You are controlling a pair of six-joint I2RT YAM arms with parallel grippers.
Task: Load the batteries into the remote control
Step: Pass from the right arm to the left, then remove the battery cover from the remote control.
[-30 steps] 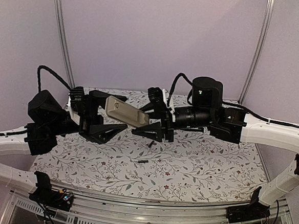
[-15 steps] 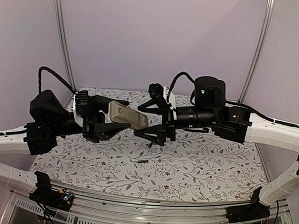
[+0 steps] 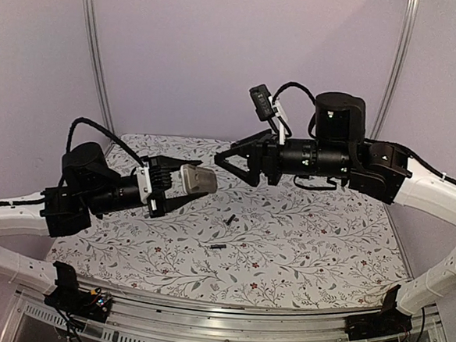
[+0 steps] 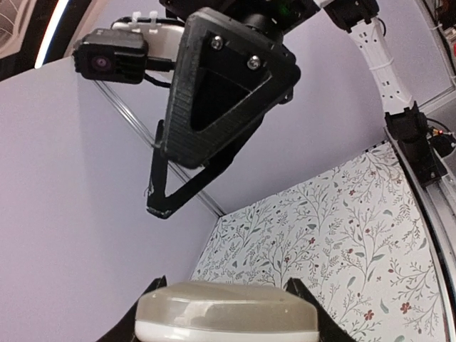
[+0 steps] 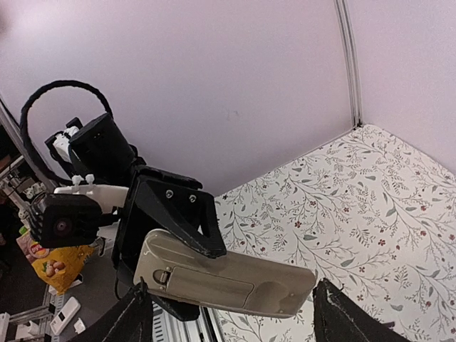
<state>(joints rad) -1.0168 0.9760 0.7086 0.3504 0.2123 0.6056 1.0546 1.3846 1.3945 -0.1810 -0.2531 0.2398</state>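
Wide shot from above first: the floral-patterned table (image 3: 324,248) fills the floor of the scene, and both arms are raised over it, reaching in toward each other. The right arm (image 3: 415,180) comes in high from the right, and the left arm (image 3: 13,215) angles up from the left, a little lower. Out at the end of the right arm, the right gripper (image 3: 222,160) has its triangular fingers spread wide with nothing between them, and it hangs in the air just beside the remote's far end, not touching it. Across the gap, the left gripper (image 3: 186,182) is clamped on the remote control (image 3: 198,178), pinching it from both sides near one end so the rest sticks out toward the right gripper. The remote is well above the table, roughly level, with its grey-tan back turned upward. From the right wrist you can see that back (image 5: 228,274) plainly, a long panel outlined on it, with the black left fingers (image 5: 171,206) closed over the near end. From the left wrist, only the rounded end of the remote (image 4: 228,317) shows low down between the two fingers. Down on the cloth lie the batteries (image 3: 230,218), apart from each other near the table's middle, below the gap between the grippers, the nearer battery (image 3: 217,248) closer to the arm bases.
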